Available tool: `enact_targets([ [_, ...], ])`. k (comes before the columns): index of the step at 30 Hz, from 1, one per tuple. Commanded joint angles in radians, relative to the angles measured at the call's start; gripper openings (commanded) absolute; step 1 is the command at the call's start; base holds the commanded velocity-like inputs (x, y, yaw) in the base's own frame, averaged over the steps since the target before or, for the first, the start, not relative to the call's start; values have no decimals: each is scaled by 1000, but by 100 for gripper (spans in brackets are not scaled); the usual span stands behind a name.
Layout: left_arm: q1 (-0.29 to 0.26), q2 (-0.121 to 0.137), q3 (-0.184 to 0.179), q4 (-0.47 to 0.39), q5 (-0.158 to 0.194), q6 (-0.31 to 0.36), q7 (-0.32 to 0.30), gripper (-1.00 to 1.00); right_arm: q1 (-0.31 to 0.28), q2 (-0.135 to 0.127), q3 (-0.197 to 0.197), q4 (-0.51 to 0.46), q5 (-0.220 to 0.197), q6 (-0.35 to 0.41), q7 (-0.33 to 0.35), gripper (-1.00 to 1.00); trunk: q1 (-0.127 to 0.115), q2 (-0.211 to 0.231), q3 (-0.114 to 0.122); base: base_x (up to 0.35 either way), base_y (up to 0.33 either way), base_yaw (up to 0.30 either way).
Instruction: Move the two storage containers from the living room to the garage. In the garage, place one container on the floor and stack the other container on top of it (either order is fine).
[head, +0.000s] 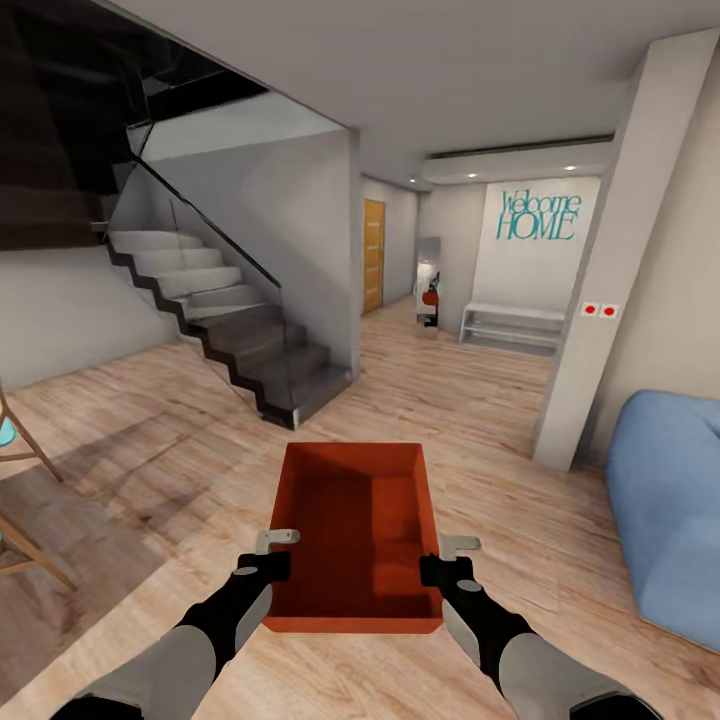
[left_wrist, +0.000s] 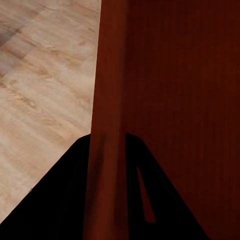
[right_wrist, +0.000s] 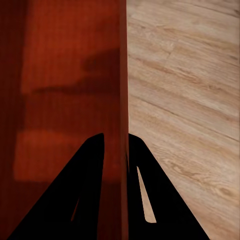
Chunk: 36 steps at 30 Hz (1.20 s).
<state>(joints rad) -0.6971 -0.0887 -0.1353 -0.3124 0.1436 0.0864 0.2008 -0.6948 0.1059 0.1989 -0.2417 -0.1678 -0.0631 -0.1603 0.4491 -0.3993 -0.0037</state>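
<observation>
Clamping opposite walls, left gripper and right gripper hold lidless orange-red container.

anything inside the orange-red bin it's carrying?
Nothing visible inside the orange-red rectangular storage bin: bare floor and inner walls, partly shadowed. Light wood plank flooring directly beneath it is hidden by the bin.
</observation>
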Motion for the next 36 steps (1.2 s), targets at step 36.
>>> enact_targets([
  [36, -1, 1, 80, -7, -2, 6, 6, -100, 0, -6, -19, 8, -15, -14, -67, -100, 1, -1, 0, 322, 0, -210],
])
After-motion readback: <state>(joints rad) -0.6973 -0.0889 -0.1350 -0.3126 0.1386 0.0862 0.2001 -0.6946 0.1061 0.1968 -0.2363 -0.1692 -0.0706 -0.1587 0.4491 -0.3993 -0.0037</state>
